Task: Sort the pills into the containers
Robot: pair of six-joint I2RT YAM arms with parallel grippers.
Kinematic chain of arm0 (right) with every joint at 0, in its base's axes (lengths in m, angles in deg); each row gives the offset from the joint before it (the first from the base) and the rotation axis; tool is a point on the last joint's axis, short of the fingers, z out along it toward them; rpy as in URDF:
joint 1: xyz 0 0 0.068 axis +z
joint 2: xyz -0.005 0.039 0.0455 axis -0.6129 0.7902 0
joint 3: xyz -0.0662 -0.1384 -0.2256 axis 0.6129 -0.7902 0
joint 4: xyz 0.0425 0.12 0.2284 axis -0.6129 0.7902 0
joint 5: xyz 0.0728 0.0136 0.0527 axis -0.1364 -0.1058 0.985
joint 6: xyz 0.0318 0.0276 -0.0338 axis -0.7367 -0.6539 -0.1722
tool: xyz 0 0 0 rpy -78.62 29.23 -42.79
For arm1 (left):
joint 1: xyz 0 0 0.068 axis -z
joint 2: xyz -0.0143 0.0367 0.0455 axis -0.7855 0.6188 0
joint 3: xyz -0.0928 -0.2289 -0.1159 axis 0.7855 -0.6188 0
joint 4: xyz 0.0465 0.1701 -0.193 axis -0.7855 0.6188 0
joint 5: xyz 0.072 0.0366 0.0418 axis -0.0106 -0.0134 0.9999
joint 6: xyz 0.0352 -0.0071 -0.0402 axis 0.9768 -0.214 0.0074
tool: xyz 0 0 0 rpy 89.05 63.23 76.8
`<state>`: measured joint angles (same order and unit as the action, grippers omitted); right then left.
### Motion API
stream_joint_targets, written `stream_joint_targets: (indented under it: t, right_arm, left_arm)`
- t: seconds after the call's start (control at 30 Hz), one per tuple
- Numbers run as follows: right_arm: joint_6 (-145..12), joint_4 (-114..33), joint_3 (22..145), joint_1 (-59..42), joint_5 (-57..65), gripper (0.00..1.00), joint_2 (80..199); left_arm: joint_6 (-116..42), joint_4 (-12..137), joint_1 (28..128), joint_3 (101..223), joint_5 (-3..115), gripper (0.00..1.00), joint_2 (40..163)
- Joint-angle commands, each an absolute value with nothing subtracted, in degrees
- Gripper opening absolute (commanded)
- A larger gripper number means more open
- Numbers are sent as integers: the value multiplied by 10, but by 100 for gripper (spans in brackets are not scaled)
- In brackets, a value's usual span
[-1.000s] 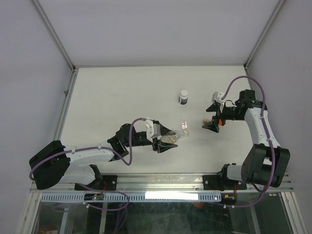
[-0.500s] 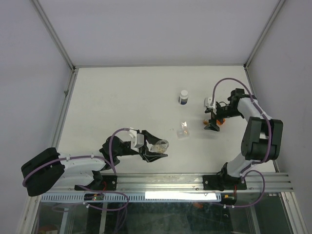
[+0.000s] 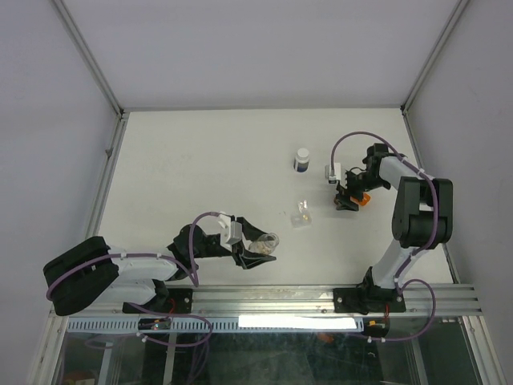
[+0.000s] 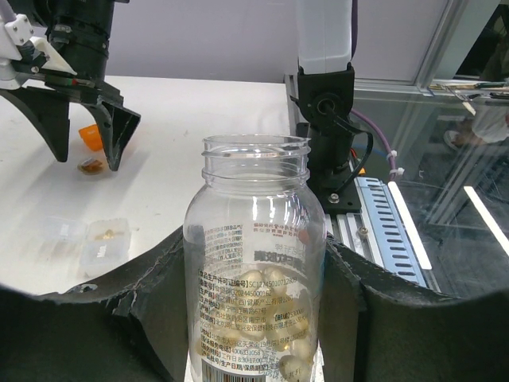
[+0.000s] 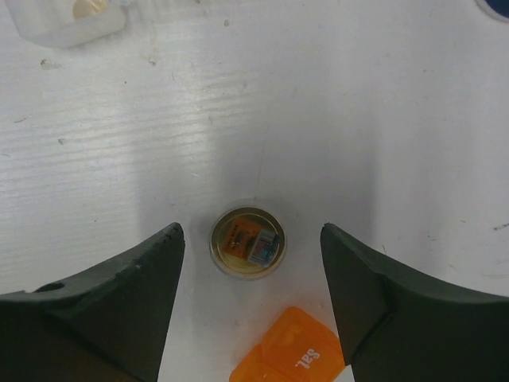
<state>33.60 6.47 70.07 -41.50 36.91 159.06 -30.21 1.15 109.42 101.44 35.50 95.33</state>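
My left gripper [image 3: 255, 250] is shut on a clear open-mouthed pill bottle [image 4: 254, 239] with pale yellow pills in its lower half, held upright near the table's front edge. The flat transparent two-cell box [image 3: 302, 215] lies mid-table, with a pill in one cell in the left wrist view [image 4: 103, 237]. My right gripper [image 5: 249, 232] is open and points down at a slant. Its fingers stand on either side of the small tan-tinted round jar lid without touching it. The lid holds something orange and blue.
An orange pill-box piece marked "Sat" [image 5: 290, 354] lies just beside the lid, and shows in the top view [image 3: 363, 199]. A white bottle with a dark band [image 3: 301, 160] stands further back. The metal rail [image 3: 264, 301] runs along the near edge.
My left gripper has drawn back from the two-cell box toward the near edge, bottle still held. The right arm has folded and its gripper has settled over the lid.
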Motion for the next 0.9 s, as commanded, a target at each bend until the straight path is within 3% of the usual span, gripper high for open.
stream_joint_targets:
  t: [0.0, 0.87]
  right_arm:
    - [315, 49, 724, -403, 342, 70, 1598]
    - [301, 35, 694, -394, 311, 42, 1593]
  left_arm:
    - [-299, -29, 1088, 1016, 355, 0, 957]
    - [-305, -21, 1088, 1004, 361, 0, 945]
